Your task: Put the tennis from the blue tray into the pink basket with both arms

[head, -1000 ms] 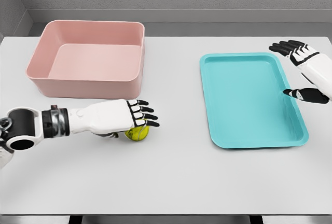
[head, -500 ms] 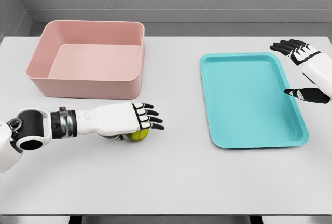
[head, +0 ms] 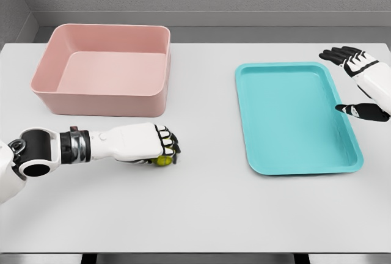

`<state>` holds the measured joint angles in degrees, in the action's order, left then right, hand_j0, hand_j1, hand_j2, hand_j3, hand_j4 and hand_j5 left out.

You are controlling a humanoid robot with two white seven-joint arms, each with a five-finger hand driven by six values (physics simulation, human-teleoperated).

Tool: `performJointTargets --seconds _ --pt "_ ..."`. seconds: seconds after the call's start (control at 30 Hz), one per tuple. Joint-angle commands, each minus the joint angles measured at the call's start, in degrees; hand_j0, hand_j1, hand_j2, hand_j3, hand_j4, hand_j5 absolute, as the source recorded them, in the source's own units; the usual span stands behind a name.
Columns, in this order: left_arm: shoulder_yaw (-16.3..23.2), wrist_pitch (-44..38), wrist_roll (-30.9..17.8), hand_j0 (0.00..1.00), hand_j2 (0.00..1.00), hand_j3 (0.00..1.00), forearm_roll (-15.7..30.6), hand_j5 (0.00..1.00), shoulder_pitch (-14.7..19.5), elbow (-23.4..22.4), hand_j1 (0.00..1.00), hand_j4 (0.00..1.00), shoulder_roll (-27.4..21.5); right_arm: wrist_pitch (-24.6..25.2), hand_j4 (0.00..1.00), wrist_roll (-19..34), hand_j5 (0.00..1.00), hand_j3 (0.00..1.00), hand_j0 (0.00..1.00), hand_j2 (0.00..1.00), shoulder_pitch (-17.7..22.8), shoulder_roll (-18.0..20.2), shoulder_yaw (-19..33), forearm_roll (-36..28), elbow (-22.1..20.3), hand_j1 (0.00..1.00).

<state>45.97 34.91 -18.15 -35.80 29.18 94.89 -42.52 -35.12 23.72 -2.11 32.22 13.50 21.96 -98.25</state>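
Change: the left robot hand [head: 160, 148] has curled its fingers, which lay stretched flat half a second ago, down over the tennis ball [head: 163, 160].
Tennis ball: yellow-green, on the white desk [head: 201, 209], mostly hidden beneath the fist, just in front of the pink basket [head: 104, 102].
Left robot hand: closed around the ball.
Blue tray [head: 293, 117]: well to the right.
Right robot hand [head: 360, 87]: open, fingers spread, at the tray's right rim, holding nothing.
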Motion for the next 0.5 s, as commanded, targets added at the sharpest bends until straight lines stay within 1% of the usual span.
performJointTargets --seconds 0.0,0.07,0.2,0.33,0.47 --pt "0.1 0.1 -0.4 0.42 0.42 0.42 -0.2 0.42 0.0 -0.1 0.42 0.42 0.0 0.1 1.0 -0.1 1.0 1.0 1.0 1.0 0.1 0.1 0.1 -0.4 0.0 1.0" --pt "0.0 0.1 -0.4 0.43 0.43 0.43 -0.1 0.43 0.0 0.0 0.43 0.43 -0.1 0.1 1.0 -0.1 1.0 1.0 1.0 1.0 0.8 0.0 1.1 -0.4 -0.1 1.0" --pt "0.0 0.1 -0.4 0.43 0.43 0.43 0.3 0.43 0.4 0.5 0.43 0.43 -0.8 0.1 1.0 -0.1 1.0 1.0 1.0 1.0 0.8 0.0 1.2 -1.2 -0.1 1.0" --pt "-0.1 0.1 -0.4 0.44 0.44 0.44 1.2 0.44 1.8 0.7 0.44 0.44 -1.2 0.1 1.0 -0.1 1.0 1.0 1.0 1.0 0.8 0.0 1.2 -1.2 -0.1 1.0" --pt "0.0 0.1 -0.4 0.44 0.44 0.44 2.8 0.44 3.8 0.7 0.44 0.44 -1.4 0.1 1.0 -0.1 1.0 1.0 1.0 1.0 1.0 0.0 1.2 -1.3 -0.1 1.0"
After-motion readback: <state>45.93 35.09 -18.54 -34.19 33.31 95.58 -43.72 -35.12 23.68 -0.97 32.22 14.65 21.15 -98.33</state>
